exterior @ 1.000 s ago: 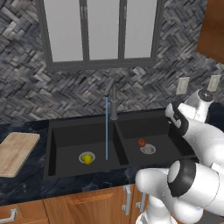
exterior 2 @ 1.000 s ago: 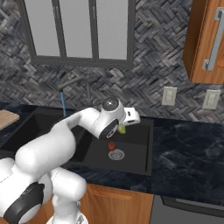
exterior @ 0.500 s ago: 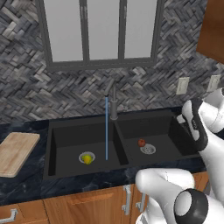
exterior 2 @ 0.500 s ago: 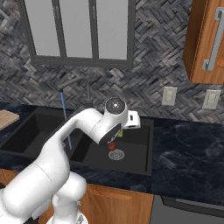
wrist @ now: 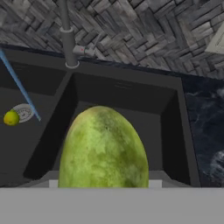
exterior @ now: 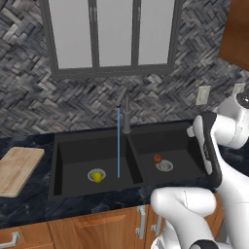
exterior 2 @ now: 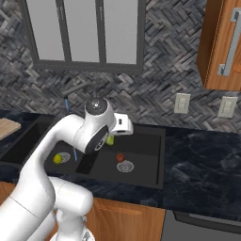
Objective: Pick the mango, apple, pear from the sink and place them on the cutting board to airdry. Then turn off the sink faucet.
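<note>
- The gripper [exterior 2: 112, 140] is closed on a green elongated fruit [wrist: 103, 151], lifted above the right basin of the sink [exterior: 68, 187].
- The apple [exterior: 157, 158] lies in the right basin, just beside its silver drain [exterior: 165, 166].
- A yellow-green round fruit [exterior: 97, 176] sits on the left basin's drain — water [exterior: 118, 142] streams from the sink faucet [exterior: 125, 109] into that basin.
- The cutting board [exterior: 17, 169] rests on the counter, left of the sink.

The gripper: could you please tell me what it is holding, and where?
The gripper holds the green elongated fruit, apparently by its upper end; the contact itself is hidden.
</note>
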Robot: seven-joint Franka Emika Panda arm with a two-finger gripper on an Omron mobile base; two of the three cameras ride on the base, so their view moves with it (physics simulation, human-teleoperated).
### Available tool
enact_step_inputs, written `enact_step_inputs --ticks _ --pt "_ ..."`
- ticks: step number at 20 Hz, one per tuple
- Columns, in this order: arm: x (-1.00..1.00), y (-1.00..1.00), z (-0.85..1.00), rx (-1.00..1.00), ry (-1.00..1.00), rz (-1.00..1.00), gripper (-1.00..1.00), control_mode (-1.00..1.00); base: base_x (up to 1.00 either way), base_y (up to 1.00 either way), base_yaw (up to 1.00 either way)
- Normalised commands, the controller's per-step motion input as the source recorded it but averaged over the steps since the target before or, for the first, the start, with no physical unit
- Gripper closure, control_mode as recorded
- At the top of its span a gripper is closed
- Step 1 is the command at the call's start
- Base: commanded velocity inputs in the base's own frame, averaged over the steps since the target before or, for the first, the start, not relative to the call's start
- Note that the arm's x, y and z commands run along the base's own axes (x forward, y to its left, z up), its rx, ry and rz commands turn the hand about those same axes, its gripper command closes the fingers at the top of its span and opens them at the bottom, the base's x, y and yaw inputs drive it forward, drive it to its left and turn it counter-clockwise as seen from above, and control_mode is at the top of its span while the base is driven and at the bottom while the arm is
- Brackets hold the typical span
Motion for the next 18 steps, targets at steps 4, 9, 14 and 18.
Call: enact_step_inputs --ticks 4,9,14,18 --pt "-0.46 0.07 0.68 -0.01 0.17 -0.03 1.00 -1.00 0.00 0.00 0.00" --pt "-0.53 0.04 0.01 0.09 0.02 -0.03 1.00 -1.00 0.00 0.00 0.00" --pt "-0.43 0.36 0.17 0.10 -0.02 0.00 1.00 -1.00 0.00 0.00 0.00" --pt "-0.31 0.60 0.45 0.02 0.00 0.01 1.00 -1.00 0.00 0.00 0.00"
